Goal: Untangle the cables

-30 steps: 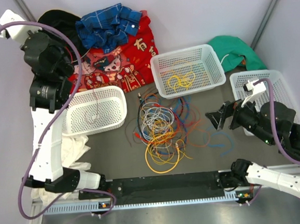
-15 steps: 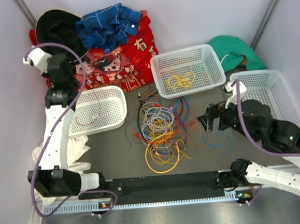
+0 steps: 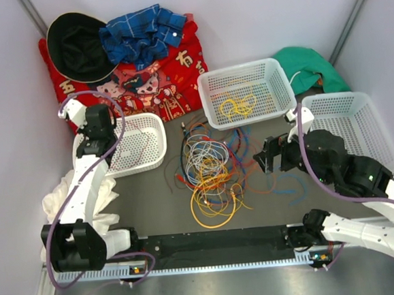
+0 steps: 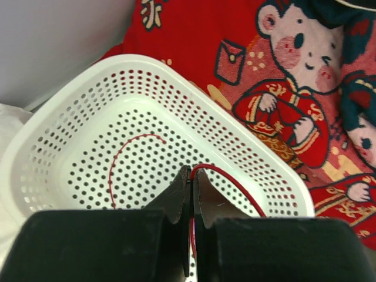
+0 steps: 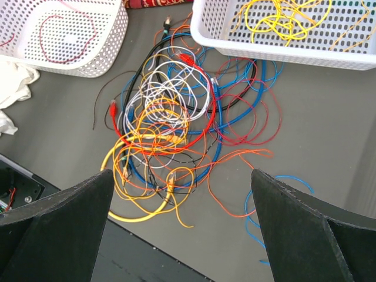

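Top external view takes in the dark grey table [image 3: 153, 192], with a red printed cloth [image 3: 158, 82] at its far side. On the table stand three white perforated plastic baskets: left [image 3: 164, 140], centre [image 3: 209, 85] and right [image 3: 369, 127]. Between them lies the heap of thin, multicoloured tangled cables [image 3: 209, 170]. A few loose yellow cables [image 3: 238, 105] sit in the centre basket.

The right gripper [image 5: 182, 176] hangs over the heap's right side with its jaws spread wide and nothing in them. The left gripper [image 4: 192, 176] is over the left basket, its jaws pinched on a thin red wire [image 4: 232, 179].

These cables look light, limp and springy, and their smooth sheaths are probably slippery. The best hold is likely a free outer loop or a plug end, drawn out slowly so the crossings do not tighten.

Only the left wrist view shows the pinch. A second red arc lies on the basket floor; whether it is the same wire, I cannot tell. The right wrist view alone resolves single strands and plugs.
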Robot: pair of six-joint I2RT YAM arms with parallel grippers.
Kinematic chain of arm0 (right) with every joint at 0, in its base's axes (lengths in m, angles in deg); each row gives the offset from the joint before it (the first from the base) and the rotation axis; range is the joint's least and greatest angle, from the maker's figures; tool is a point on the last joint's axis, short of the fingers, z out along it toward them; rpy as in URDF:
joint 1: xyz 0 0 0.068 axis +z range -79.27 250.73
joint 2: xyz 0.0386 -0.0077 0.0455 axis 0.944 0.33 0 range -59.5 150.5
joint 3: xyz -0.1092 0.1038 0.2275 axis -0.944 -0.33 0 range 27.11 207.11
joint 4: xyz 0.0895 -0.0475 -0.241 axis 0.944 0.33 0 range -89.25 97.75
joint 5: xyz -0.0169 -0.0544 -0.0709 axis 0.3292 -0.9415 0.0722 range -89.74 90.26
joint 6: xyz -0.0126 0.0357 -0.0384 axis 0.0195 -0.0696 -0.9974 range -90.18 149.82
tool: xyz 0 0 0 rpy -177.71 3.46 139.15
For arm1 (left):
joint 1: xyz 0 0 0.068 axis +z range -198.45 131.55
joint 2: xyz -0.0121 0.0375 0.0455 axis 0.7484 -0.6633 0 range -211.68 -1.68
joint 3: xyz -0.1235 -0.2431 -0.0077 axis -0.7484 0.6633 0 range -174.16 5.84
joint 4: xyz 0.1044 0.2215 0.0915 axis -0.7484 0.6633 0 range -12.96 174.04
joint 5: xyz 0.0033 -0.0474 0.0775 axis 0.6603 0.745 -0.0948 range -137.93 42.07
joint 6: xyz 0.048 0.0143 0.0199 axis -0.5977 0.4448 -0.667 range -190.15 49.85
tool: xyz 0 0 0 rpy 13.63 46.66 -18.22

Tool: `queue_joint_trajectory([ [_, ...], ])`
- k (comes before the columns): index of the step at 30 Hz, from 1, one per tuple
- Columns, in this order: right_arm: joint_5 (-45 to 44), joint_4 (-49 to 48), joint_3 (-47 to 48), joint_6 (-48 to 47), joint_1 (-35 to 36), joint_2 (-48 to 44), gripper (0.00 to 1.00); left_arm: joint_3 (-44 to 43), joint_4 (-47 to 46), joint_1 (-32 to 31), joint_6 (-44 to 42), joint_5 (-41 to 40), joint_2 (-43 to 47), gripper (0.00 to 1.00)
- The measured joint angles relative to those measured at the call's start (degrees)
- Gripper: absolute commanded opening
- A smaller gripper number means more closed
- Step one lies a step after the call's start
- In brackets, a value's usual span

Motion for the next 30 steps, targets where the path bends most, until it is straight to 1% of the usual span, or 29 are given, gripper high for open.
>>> queue_joint_trajectory([
  [3, 0.0, 0.0, 0.0, 0.4, 0.0, -0.1, 0.99, -0.1, -0.2, 0.5, -0.9, -1.8, -1.6, 0.0],
  [6, 0.0, 0.0, 0.0, 0.8, 0.0, 0.0, 0.99, -1.1, -0.2, 2.4, -2.4, -2.4, -5.0, 0.0],
  [7, 0.1, 0.0, 0.0, 1.0, 0.0, 0.0, 0.99, -1.4, -0.3, 2.9, -2.9, -2.6, -6.1, 0.12],
  [8, 0.1, 0.0, 0.0, 1.2, 0.0, 0.0, 0.99, -2.0, -0.5, 3.4, -3.7, -2.8, -7.5, 0.32],
  [9, 0.1, 0.0, 0.0, 1.3, 0.0, 0.0, 0.99, -2.5, -0.7, 3.7, -4.4, -2.8, -8.9, 0.46],
  [10, 0.1, 0.0, 0.0, 1.6, 0.0, -0.1, 0.99, -3.1, -0.6, 3.9, -5.2, -2.8, -10.3, 0.72],
  [12, 0.1, 0.0, 0.0, 1.7, 0.0, 0.0, 0.99, -4.2, -0.3, 3.9, -6.1, -2.5, -12.5, 0.86],
  [13, 0.1, 0.0, 0.0, 1.9, 0.0, 0.0, 0.99, -4.6, -0.1, 3.9, -6.1, -2.4, -13.4, 0.99],
  [17, 0.0, 0.0, 0.0, 2.1, 0.0, 0.2, 0.99, -4.8, 0.4, 3.9, -5.7, -1.9, -13.5, 0.99],
  [21, 0.2, -0.1, 0.0, 2.1, 0.0, 1.7, 0.99, -5.2, 0.9, 3.9, -5.7, -0.8, -9.9, 0.99],
  [25, 0.8, -2.6, -2.0, 2.1, 0.0, 3.3, 0.99, -5.6, 1.5, 3.8, -4.1, 4.9, -2.8, 0.99],
  [26, 1.2, -3.1, -3.2, 2.0, 0.0, 3.7, 0.99, -5.5, 1.5, 3.5, -2.7, 7.8, -0.2, 0.99],
  [28, 2.4, -5.2, -6.4, 1.9, 0.0, 5.0, 0.99, -3.7, -0.4, 1.2, -0.3, 11.5, 5.0, 0.99],
  [30, 4.3, -7.0, -9.9, 1.6, 0.0, 7.5, 0.99, -0.5, -1.5, -4.5, 1.5, 14.1, 10.4, 0.99],
])
